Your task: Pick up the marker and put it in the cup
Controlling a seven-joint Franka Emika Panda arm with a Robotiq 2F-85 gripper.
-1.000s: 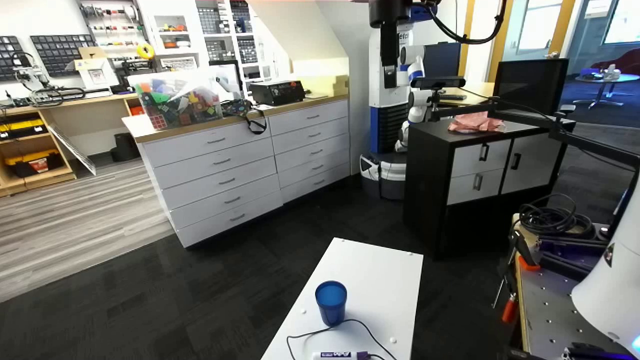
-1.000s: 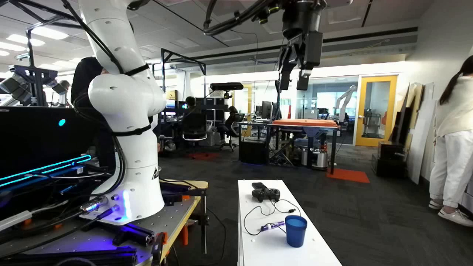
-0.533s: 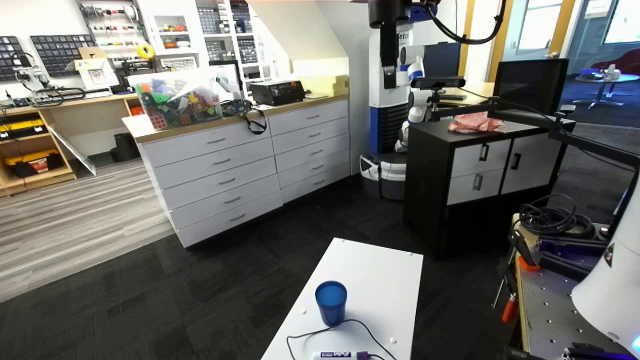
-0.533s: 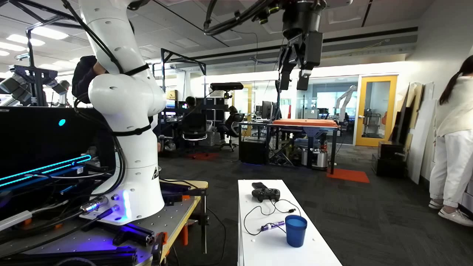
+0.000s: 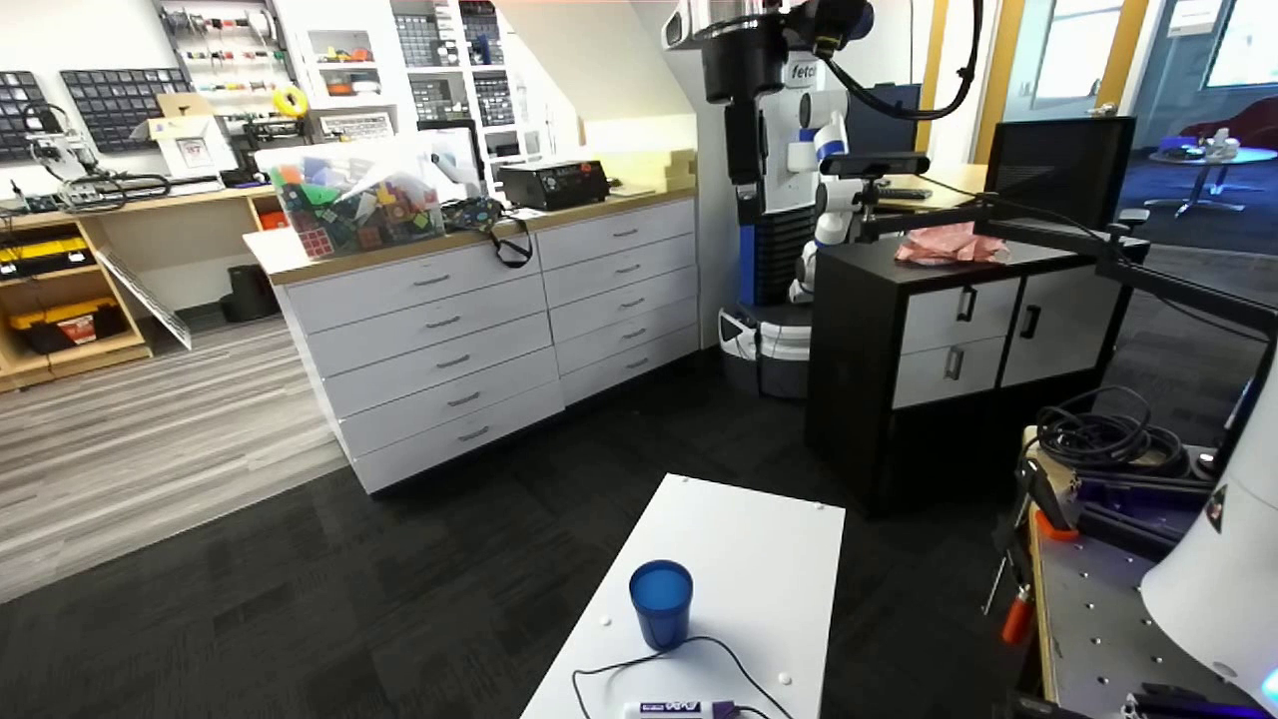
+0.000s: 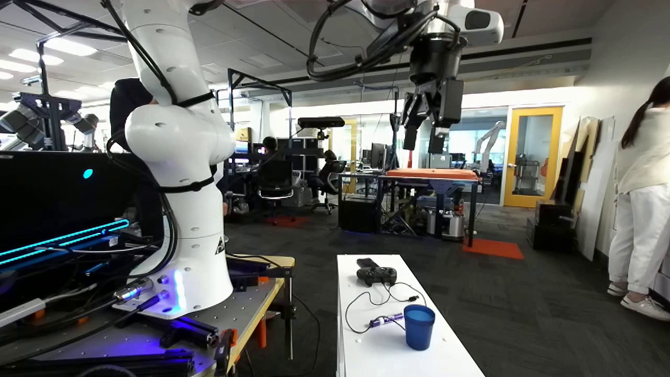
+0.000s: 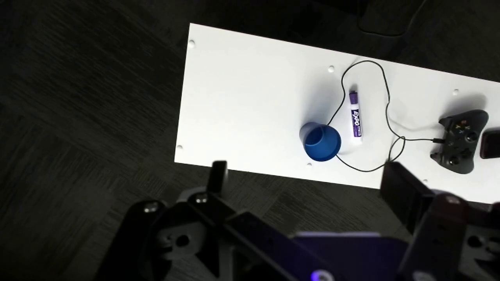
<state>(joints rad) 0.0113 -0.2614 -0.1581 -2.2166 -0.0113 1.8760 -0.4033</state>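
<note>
A: How far is the task now?

B: By the look, nothing of it is done. Nearest in an exterior view, the blue cup (image 6: 419, 330) stands upright on the white table (image 6: 377, 358), close to the long edge that is away from the robot's base (image 6: 201, 272); the marker (image 7: 356, 119) is not in it.

A: Where is the marker, then?

B: Slightly farther, just beside the cup but not touching it. It lies flat, the cap (image 7: 353, 97) towards the opposite long edge, and a cable (image 7: 367, 61) makes a loop around it. Farther, towards the far short edge, there is a game controller (image 6: 377, 275).

A: So what is left?

B: All the steps: to grasp the marker, to lift it, to lower it into the cup. The cable could perhaps be caught with it.

A: And how is the arm (image 6: 180, 136)?

B: It reaches out high, and the gripper (image 6: 423, 144) points downwards, well above the table. Its fingers (image 7: 404, 193) are spread wide with nothing between them.
</note>
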